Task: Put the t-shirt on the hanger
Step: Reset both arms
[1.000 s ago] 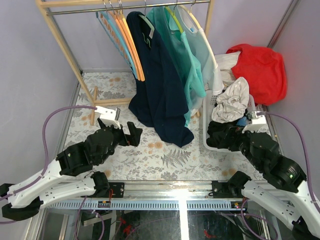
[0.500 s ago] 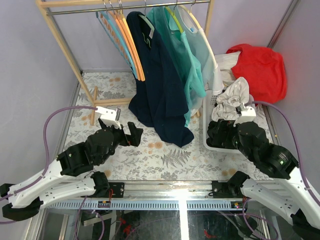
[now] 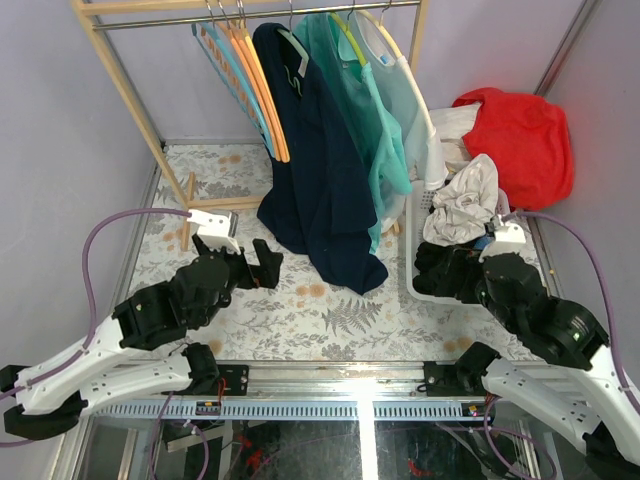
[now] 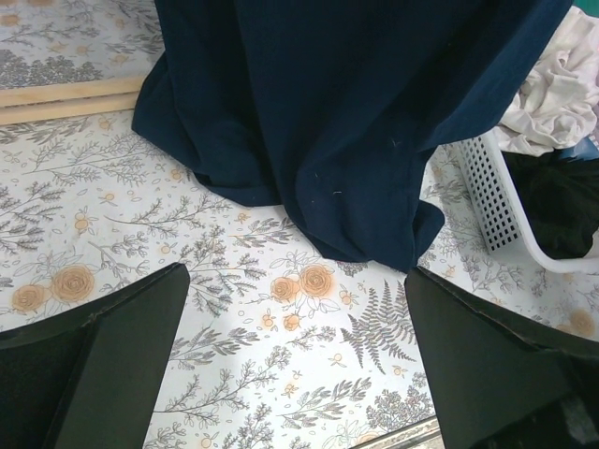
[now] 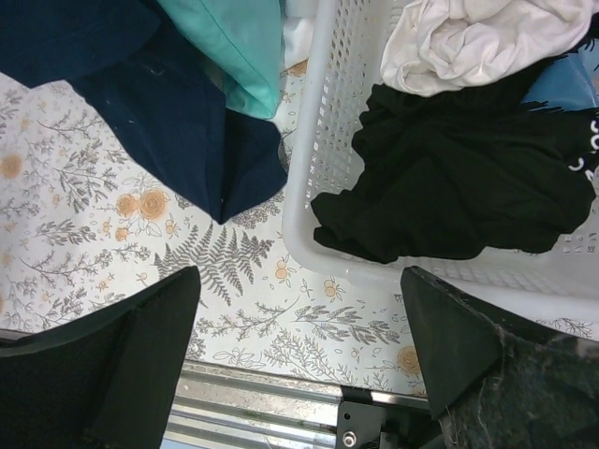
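The t-shirt [image 3: 325,190] hangs from the rail of the wooden rack [image 3: 137,115], about the middle of the rail. Its long axis runs from the rail down toward the arms, and its hem hangs in folds above the tabletop [image 3: 330,320] in front of the rack's foot. A pale green strip in the neck opening seems to be the hanger [image 3: 293,55], but it is too small to be sure.

The left hand [image 4: 295,269] is well above the tabletop, just in front of the rack's foot. Its fingers are spread wide and it holds nothing. In its own view the folded hem is straight ahead, between the two fingers.

The right hand [image 5: 299,271] is to the right of the rack, over the near edge of the white basket [image 5: 309,140]. It is also wide open and empty. From this hand only one corner of the hem shows, off to its left.

In my judgement the left hand is better lined up. It needs only to go forward to the cloth, while the right hand must first come sideways, away from the basket.
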Controlling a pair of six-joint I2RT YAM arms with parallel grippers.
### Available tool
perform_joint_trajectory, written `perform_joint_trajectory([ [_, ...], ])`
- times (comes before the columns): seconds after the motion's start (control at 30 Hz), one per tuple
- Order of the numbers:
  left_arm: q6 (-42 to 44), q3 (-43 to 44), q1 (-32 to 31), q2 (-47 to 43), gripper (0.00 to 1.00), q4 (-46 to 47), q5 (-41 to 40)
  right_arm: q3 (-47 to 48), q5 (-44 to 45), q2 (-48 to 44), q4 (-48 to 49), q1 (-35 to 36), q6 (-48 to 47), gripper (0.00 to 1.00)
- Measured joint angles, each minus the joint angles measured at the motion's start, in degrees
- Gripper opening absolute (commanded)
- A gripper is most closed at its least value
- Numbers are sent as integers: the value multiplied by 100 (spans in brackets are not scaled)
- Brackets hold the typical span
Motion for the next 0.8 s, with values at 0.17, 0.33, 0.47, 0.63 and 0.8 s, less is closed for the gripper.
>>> perform_joint_trajectory([
  [0.17, -61, 262, 0, 48, 100, -232, -70, -70, 17, -446, 11, 0, -52, 99],
  [0.33, -70, 310, 0, -57, 100, -319, 35, -136, 17, -614, 44, 0, -114, 99],
  [0.47, -70, 505, 0, -13, 100, -365, 151, -138, 31, -551, 42, 0, -131, 99],
  [0.63, -68, 579, 0, 17, 100, -369, 247, -153, 103, -647, 44, 0, -131, 99],
  [0.8, -50, 531, 0, 9, 99, -363, 378, -155, 125, -774, 37, 0, -129, 99],
])
